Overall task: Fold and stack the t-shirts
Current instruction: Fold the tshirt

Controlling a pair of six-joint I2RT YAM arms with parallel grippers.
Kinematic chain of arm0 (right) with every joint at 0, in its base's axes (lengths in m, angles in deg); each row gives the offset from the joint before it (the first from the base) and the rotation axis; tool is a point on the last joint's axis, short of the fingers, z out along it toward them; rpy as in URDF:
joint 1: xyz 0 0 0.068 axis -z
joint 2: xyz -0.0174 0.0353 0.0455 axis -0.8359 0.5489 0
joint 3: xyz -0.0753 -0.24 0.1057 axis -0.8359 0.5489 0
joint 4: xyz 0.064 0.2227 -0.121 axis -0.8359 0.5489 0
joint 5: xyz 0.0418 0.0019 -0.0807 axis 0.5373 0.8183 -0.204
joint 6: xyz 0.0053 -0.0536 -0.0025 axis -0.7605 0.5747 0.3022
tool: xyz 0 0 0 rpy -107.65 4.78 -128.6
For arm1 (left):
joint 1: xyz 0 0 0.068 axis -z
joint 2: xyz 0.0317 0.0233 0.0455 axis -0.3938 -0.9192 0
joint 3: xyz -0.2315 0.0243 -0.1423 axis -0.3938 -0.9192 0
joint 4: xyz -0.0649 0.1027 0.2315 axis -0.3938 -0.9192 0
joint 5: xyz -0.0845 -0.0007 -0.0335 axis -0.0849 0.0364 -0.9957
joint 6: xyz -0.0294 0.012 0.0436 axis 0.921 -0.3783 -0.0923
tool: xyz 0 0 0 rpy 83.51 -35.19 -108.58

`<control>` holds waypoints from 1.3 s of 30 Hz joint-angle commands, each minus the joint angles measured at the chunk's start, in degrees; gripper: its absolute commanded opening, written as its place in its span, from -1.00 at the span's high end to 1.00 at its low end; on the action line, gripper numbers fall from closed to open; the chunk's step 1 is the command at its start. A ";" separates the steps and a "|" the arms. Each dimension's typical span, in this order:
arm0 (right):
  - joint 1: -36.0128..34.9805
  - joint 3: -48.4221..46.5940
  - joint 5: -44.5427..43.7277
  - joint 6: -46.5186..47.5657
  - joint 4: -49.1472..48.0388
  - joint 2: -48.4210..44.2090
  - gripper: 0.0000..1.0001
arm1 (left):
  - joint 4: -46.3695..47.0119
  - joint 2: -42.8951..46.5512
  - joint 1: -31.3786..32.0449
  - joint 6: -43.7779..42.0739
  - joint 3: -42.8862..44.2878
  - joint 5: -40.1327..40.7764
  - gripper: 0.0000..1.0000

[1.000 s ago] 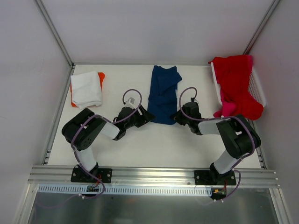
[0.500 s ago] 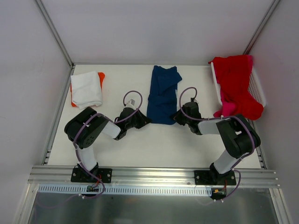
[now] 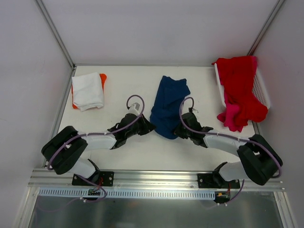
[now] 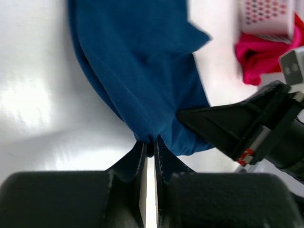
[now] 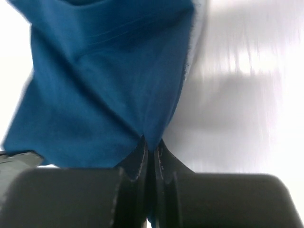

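**A:** What carries everything?

**B:** A white tabletop, with pale walls on three sides.

**A:** And the biggest thing on it?

**B:** The white mesh basket at the far right corner. A red t-shirt is draped over it and spills over its inner rim onto the tabletop.

**A:** Where is the blue one?

**B:** The navy t-shirt lies rumpled in the middle of the tabletop, well apart from the other shirts. It is wider at the far end and narrows to a bunch at the near end, between the two arms.

**A:** The far left?

**B:** A folded white t-shirt sits on top of an orange t-shirt. Only a corner and a thin edge of the orange one show.

**A:** Anything smaller?

**B:** A pink t-shirt pokes out under the near end of the red one.

**A:** What are the arms doing?

**B:** The left tool has its fingers pressed together on a fold of the navy cloth at its near left edge. The right tool pinches the near right edge the same way, with cloth pulled taut into its tips. The two tools are close to each other.
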 commanded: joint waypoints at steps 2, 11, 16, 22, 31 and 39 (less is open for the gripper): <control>-4.78 -1.01 -9.71 -2.51 17.81 -10.76 0.99 | -9.79 10.25 4.71 -2.97 0.16 7.80 1.00; -6.37 -11.27 -18.41 -1.82 33.11 -17.72 0.99 | -20.36 19.49 6.04 -8.59 7.89 12.82 1.00; -6.02 -17.96 -20.79 0.81 35.76 -13.77 0.99 | -23.96 17.83 5.95 -12.90 15.35 15.28 1.00; -2.16 -27.10 -19.65 3.90 36.11 -6.48 0.99 | -25.46 11.06 5.25 -19.23 26.08 15.81 0.99; 5.05 -36.42 -16.14 7.33 36.20 3.97 0.99 | -25.37 0.96 -0.37 -20.29 34.43 8.69 0.97; 10.33 -43.10 -12.62 9.52 35.23 13.74 0.99 | -23.44 -8.80 -6.08 -20.46 39.97 4.03 0.99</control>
